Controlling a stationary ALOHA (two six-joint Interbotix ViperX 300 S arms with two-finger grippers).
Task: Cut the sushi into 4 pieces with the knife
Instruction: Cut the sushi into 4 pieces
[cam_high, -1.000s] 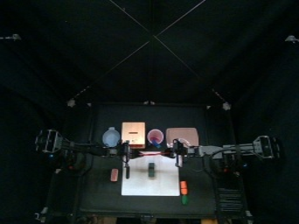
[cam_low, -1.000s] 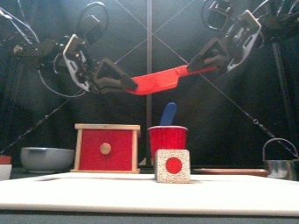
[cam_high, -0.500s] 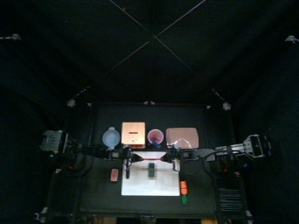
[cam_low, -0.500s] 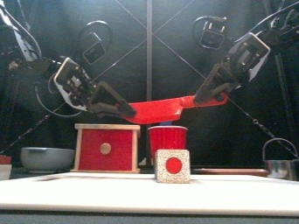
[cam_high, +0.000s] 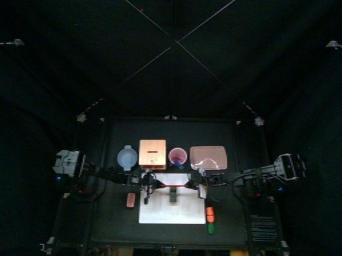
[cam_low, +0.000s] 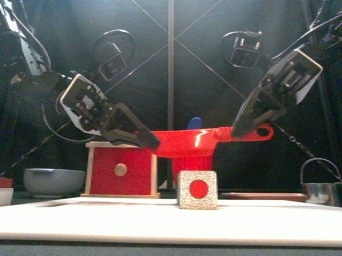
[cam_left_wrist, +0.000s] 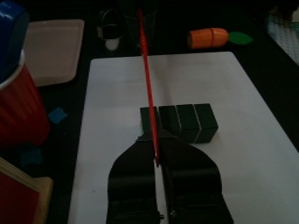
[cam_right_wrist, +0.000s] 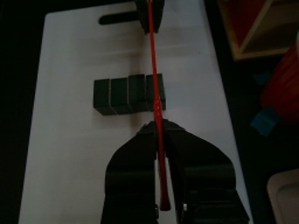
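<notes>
A red toy knife (cam_low: 201, 138) hangs level above the white cutting board (cam_low: 171, 220); each arm holds one end. My left gripper (cam_low: 147, 140) is shut on the blade end, my right gripper (cam_low: 250, 124) on the handle end. The dark green sushi roll (cam_left_wrist: 179, 122) lies whole on the board; its red-dotted end (cam_low: 198, 189) faces the front. In the left wrist view the knife (cam_left_wrist: 145, 87) runs across the roll's side away from the orange toy. In the right wrist view the knife (cam_right_wrist: 155, 79) crosses the roll (cam_right_wrist: 126, 94) near one end. The blade is still above the roll.
Behind the board stand the wooden box (cam_low: 122, 170), a red cup (cam_high: 178, 156) holding a blue knife (cam_left_wrist: 10, 17), the pink tray (cam_high: 207, 157) and the blue-grey bowl (cam_low: 54, 181). The metal bucket (cam_low: 318, 185) is at right. Orange and green toys (cam_high: 211, 213) lie beside the board.
Both arms have come down together, lowering the red knife from high above the cup to just over the sushi roll. The knife has levelled out.
</notes>
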